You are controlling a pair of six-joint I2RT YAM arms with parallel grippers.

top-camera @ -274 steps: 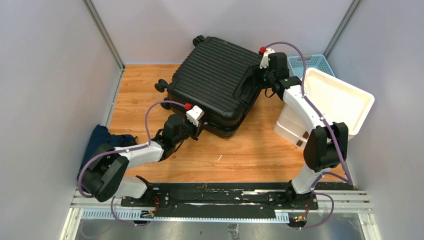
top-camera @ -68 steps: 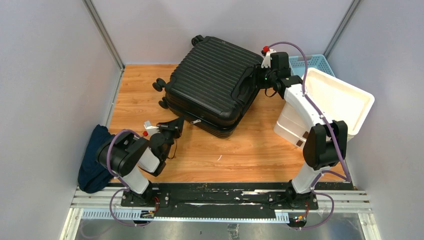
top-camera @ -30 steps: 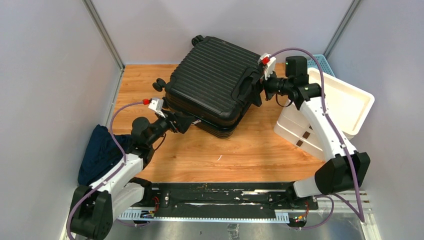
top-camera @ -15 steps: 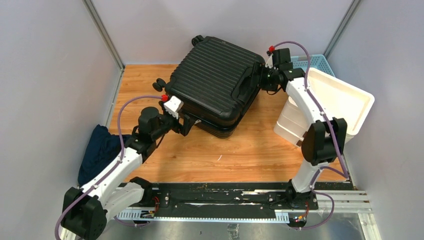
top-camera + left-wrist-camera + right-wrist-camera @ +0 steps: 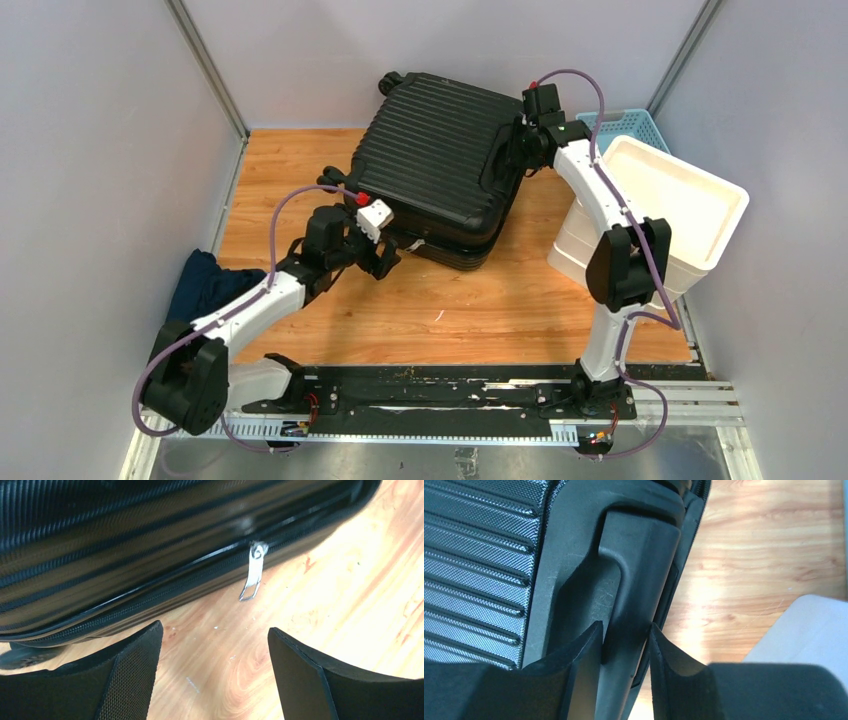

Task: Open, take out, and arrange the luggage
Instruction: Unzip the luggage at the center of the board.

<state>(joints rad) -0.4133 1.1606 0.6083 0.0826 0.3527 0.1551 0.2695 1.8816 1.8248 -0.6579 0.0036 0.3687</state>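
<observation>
where the desk [image 5: 480, 310] reaches the back wall, the luggage [image 5: 440, 160] lies flat on one broad side, ribbed shell up and turned at an angle to the walls. one wheel [image 5: 392, 80] shows at its far corner. both shells are together, and the stretch of zipper line in the left wrist view is closed. a silver zipper pull [image 5: 254, 575] hangs from that seam down toward the wood. the handle [image 5: 634, 570] sits in a recess on the right-hand side of the top shell.

the right jaws are clenched on this handle, with one finger [image 5: 579, 655] against each side of the bar. the left jaws are released and spread wide, low over the desk just in front of the near side of the luggage. the zipper pull is ahead of the gap, and nothing lies between the fingers [image 5: 130, 680].

right of the luggage stands a white drawer unit [image 5: 680, 200], with a light-blue basket [image 5: 625, 125] behind it. a dark blue cloth [image 5: 205, 285] lies at the left desk edge, beside the left arm [image 5: 260, 300].
</observation>
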